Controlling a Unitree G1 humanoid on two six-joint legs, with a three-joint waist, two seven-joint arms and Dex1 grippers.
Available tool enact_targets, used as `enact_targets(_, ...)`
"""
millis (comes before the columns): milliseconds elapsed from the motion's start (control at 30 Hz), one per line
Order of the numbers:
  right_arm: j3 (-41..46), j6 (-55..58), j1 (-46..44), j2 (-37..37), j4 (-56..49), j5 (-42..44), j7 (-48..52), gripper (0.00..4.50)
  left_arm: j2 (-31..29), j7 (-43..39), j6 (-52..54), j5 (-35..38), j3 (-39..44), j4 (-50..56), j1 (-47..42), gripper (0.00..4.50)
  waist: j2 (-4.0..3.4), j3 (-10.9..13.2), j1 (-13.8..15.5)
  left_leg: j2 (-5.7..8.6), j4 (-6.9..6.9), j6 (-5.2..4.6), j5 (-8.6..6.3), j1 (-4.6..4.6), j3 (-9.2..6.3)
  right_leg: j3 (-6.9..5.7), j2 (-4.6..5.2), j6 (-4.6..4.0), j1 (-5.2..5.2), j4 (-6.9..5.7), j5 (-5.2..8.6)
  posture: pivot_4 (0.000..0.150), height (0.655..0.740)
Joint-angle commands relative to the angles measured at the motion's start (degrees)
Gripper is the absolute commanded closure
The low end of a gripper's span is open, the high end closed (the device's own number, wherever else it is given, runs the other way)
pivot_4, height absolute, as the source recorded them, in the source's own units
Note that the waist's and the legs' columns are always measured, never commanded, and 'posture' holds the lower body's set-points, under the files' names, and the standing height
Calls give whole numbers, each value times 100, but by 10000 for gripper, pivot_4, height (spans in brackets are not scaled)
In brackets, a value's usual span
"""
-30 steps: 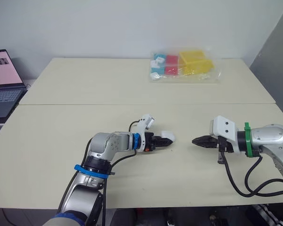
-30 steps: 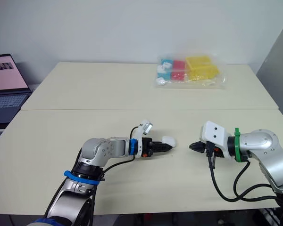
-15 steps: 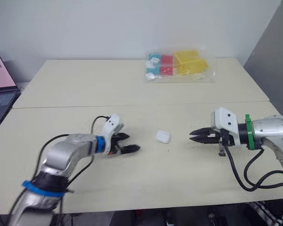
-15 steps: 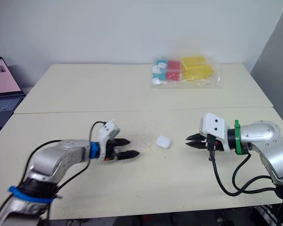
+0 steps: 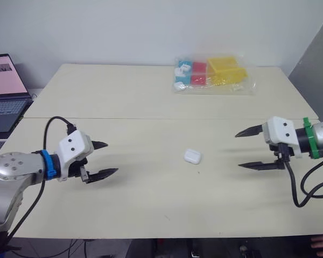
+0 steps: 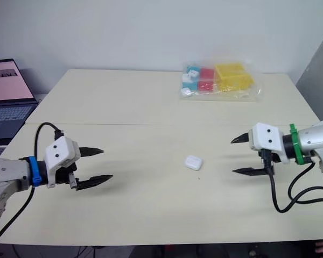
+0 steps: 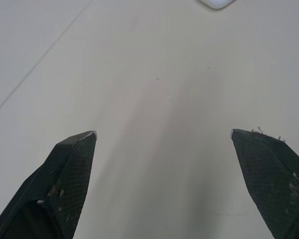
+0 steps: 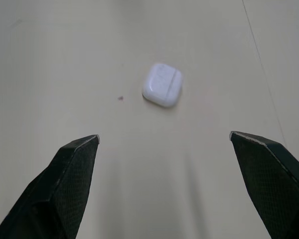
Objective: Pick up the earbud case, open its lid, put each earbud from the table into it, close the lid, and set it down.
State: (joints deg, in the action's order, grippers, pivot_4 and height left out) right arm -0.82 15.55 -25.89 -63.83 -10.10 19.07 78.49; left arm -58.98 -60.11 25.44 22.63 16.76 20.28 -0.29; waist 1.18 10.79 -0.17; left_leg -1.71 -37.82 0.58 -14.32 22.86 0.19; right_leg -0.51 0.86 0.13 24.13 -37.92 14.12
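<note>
Both jaws wide open and empty; earbud case [image 5: 192, 156] free on the tabletop [image 5: 151, 102] between them.

The tabletop carries a clear bag of coloured blocks [image 5: 212, 75] at its far edge, towards the right corner; a laptop [image 5: 5, 91] sits beyond its left edge. The left jaws hover near the left edge and the right jaws near the right edge, each spread fully, gripping nothing, and pointing inward at the case. The case lies flat, lid apparently shut, a little right of centre and closer to the near edge, well apart from both jaws. The right jaws are the nearer pair, with the case almost centred ahead of them. Its outline is near-square, and the lid seam runs roughly along the right jaws' line of approach.
</note>
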Motion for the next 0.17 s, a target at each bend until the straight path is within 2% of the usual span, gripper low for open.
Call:
enact_targets(33,143,-172,-100,-76,52,-5,137,249,-12,92,-94,25,272,156,-71,0,0,0,0,-1,0,0,0,0,1,-1,-1,3,0,0,-2,1500,7400)
enact_targets(167,81,-236,-137,-20,112,-48,136,249,43,131,161,278,272,209,-231,0,0,0,1,-3,2,0,0,2,4,0,-3,8,2,-4,-5,1500,7400)
